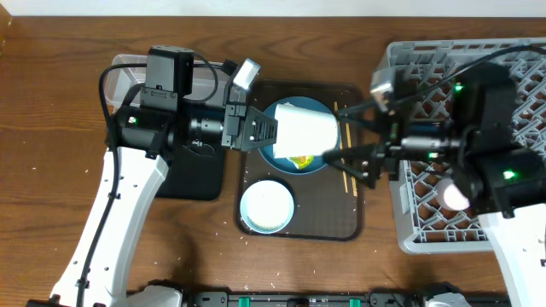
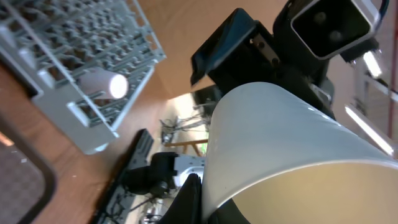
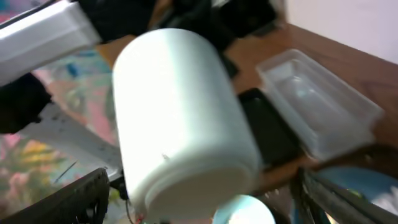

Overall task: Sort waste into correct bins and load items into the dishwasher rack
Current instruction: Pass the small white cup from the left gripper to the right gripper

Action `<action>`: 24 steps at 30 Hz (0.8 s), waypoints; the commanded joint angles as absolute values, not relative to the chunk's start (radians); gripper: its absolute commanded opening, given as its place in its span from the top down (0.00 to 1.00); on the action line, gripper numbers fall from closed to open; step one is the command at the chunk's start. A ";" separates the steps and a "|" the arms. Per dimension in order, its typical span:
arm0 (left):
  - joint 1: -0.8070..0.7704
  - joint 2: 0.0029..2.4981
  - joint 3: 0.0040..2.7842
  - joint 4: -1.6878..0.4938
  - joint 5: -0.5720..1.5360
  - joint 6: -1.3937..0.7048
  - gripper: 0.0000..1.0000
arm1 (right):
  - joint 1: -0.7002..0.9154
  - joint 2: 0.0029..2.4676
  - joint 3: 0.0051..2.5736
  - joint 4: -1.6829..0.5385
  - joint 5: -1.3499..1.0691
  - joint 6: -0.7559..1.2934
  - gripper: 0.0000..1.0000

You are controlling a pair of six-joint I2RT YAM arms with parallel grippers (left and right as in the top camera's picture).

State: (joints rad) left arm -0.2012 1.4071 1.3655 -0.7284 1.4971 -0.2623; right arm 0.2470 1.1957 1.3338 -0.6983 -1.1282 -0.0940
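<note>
Overhead shows me a hand-over in mid-air, with one cup on its way to the rack. Behind my left gripper (image 1: 266, 133) and partly under its arm sit one clear tub (image 1: 128, 66) and one black tray (image 1: 192, 175). The left jaws pinch the white cup (image 1: 305, 128) by its rim and hold it on its side. The left wrist view fills with its wall, a dark finger (image 2: 191, 198) against it.

Below the held cup, on the brown serving tray (image 1: 299, 230), are one blue plate (image 1: 286, 162) carrying one snack wrapper (image 1: 299, 159) and one white bowl (image 1: 267, 205). The chopsticks (image 1: 348, 181) lie just under the right jaws, and I read them as a pair. A few rice grains (image 1: 229, 225) dot the tray. I see one white tissue on the plate.

My right gripper (image 1: 345, 166) faces the cup's base with its jaws spread. In the right wrist view its fingers (image 3: 74, 198) stand on either side of the cup, and I cannot tell whether they touch it.

Behind the right gripper is the one dishwasher rack (image 1: 409, 234), with the other white cup (image 1: 452, 194) already lying in it. That makes two cups.

Next, I judge, the right jaws should close squarely on the base before the left lets go. The cup can then be swung back into the rack.
</note>
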 commanded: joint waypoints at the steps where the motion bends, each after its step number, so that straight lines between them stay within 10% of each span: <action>1: -0.210 1.404 1.365 -0.725 1.573 -0.266 0.94 | 0.292 1.194 1.345 -0.657 -1.148 -0.067 0.09; 12: -0.229 1.404 1.365 -0.702 1.570 -0.266 0.91 | 0.355 1.197 1.345 -0.606 -1.148 -0.038 0.49; 16: -0.227 1.404 1.365 -0.690 1.539 -0.266 0.47 | 0.318 1.183 1.345 -0.619 -1.130 -0.038 0.54; 24: -0.223 1.404 1.365 -0.741 1.189 -0.266 0.34 | -0.024 1.027 1.345 -0.848 -0.682 0.120 0.51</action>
State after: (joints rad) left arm -0.2245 1.4071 1.3651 -0.7189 1.3705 -0.2684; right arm 0.0849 1.0973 1.3342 -0.7998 -0.9337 0.0273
